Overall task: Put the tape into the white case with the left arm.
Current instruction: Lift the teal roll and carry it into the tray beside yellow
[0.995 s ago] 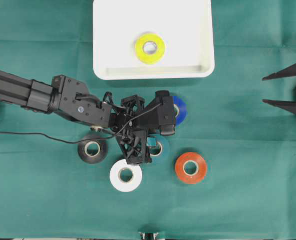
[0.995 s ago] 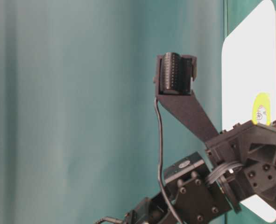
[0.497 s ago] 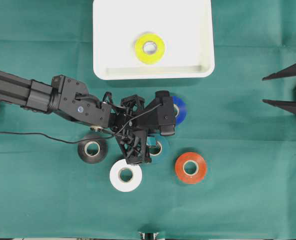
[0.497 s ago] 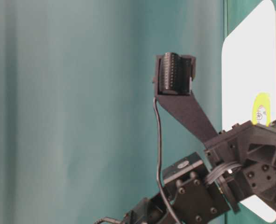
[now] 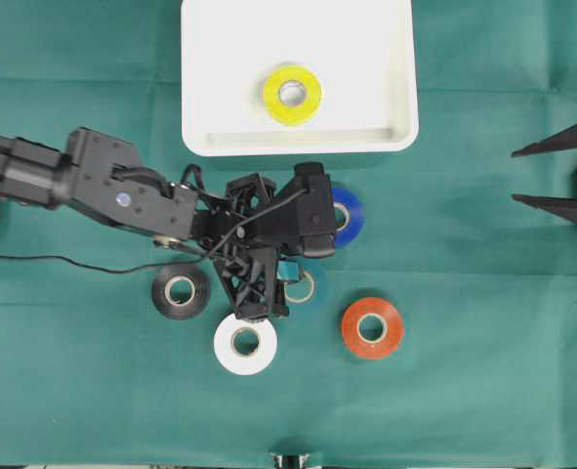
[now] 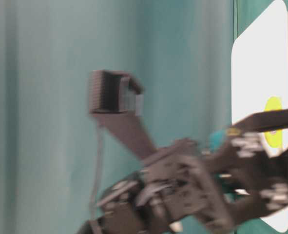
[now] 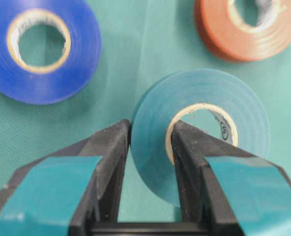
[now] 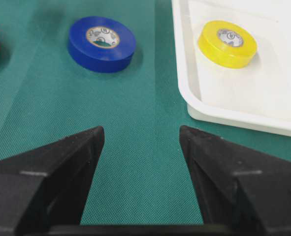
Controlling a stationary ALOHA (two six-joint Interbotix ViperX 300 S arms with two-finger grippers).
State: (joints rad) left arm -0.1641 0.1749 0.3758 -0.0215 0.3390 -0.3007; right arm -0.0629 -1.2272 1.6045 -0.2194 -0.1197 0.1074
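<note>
My left gripper (image 7: 151, 129) is shut on a teal tape roll (image 7: 204, 123), one finger in its core and the other against its outer wall. Seen from overhead, the roll (image 5: 300, 286) shows only partly under the left arm (image 5: 122, 195), which reaches in from the left. The white case (image 5: 229, 59) lies at the top centre, just beyond the arm, and holds a yellow roll (image 5: 292, 94). At the right edge my right gripper (image 5: 515, 176) stands open over bare cloth (image 8: 141, 130), facing the case's corner (image 8: 199, 110).
Loose rolls lie on the green cloth: blue (image 5: 350, 213) beside the wrist, orange-red (image 5: 372, 327), white (image 5: 245, 342) and black (image 5: 181, 289) nearer the front. The blue roll (image 7: 42, 49) lies beyond the held tape, the orange-red one (image 7: 248, 24) to the right of it.
The left arm has lifted straight up, carrying the teal roll with it; the table-level view is blurred by this motion. The right gripper has not moved.
</note>
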